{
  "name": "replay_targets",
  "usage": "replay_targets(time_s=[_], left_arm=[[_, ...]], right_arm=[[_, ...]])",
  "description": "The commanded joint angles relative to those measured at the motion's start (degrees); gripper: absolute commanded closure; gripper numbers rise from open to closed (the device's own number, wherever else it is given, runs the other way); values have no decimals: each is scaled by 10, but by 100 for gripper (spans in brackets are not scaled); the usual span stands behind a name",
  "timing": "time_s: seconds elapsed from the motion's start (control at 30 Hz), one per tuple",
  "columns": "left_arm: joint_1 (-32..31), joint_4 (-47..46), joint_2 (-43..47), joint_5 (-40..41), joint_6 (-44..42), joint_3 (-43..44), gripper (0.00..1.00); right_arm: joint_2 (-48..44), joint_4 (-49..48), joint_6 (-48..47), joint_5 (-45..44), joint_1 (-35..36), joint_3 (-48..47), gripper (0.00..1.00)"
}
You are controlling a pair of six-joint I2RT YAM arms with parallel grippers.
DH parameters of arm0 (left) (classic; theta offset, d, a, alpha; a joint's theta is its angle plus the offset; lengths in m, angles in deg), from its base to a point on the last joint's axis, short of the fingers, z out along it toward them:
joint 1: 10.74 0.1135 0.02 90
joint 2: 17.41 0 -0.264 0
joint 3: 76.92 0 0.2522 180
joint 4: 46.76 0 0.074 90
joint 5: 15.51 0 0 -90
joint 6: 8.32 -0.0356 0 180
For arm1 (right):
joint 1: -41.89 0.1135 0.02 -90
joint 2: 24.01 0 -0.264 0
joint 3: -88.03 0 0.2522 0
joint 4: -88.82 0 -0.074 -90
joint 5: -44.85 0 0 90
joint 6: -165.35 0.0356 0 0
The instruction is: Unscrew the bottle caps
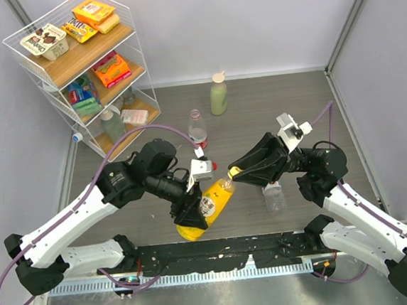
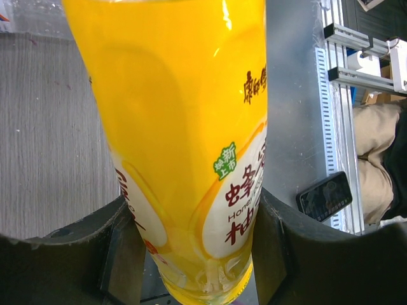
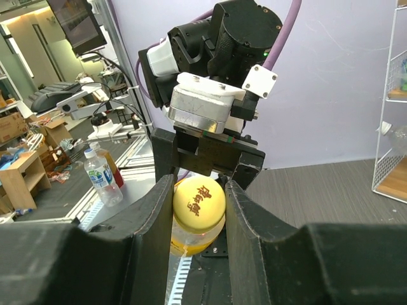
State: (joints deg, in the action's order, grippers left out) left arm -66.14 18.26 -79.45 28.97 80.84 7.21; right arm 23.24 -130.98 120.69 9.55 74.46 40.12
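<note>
the yellow cap (image 3: 198,202) sits on its tilted yellow bottle (image 2: 178,127) at frame centre, so its unscrewing looks unfinished. the left pincer (image 1: 194,212) is clamped round the bottle's body; the right pincer (image 3: 198,213) is closed against the cap's sides. a red cap (image 1: 214,165) seems to lie loose nearby. grey wood-grain desk (image 1: 292,109), pale walls, wire rack (image 1: 75,71) upper left.

Wire rack (image 1: 82,70) fills back-left corner; green bottle (image 1: 219,97) and red-tinted bottle (image 1: 197,130) stand mid-back; yellow bottle (image 1: 209,205), spanning both arms, bars centre front; clear bottle (image 1: 274,198) stands close beside right fingers (image 1: 248,168) at yellow cap (image 3: 198,202); desk (image 1: 292,102) open back-right.
</note>
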Motion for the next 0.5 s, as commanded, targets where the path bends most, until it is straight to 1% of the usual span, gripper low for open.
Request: replay_targets(time_s=[0.0,0.03,0.07,0.1,0.13,0.17,0.2,0.23,0.27,0.3,0.33,0.37,0.47], left_arm=[[-7,-38,11,-38,-8,21,100],[-6,-38,10,-34,-8,21,100],[-7,-38,10,-32,-7,19,100],[-7,-37,10,-28,-7,18,100],[-6,-36,10,-26,-8,16,100],[-7,-36,8,-21,-8,15,100],[-6,-35,8,-18,-8,14,100],[-7,-33,8,-11,-10,14,100],[-7,-32,10,-4,-11,10,100],[-6,-32,10,9,-12,7,100],[-7,-31,10,17,-12,4,100],[-6,-30,10,20,-14,1,100],[-6,-28,9,42,-14,-8,100]], right_arm=[[-5,13,-23,-26,-1,2,82],[-6,18,-24,-28,-1,1,79],[-9,23,-26,-36,-1,1,71],[-10,28,-29,-41,-1,1,65],[-14,37,-34,-45,-1,1,55],[-15,42,-38,-49,-1,1,48],[-21,49,-39,-56,-1,1,36],[-23,50,-44,-60,-1,2,31],[-31,59,-46,-72,-1,5,18],[-36,65,-56,-78,-1,4,14],[-44,84,-61,-94,-1,5,6],[-49,92,-69,-107,-1,6,1],[-67,115,-80,-124,-1,5,0]])
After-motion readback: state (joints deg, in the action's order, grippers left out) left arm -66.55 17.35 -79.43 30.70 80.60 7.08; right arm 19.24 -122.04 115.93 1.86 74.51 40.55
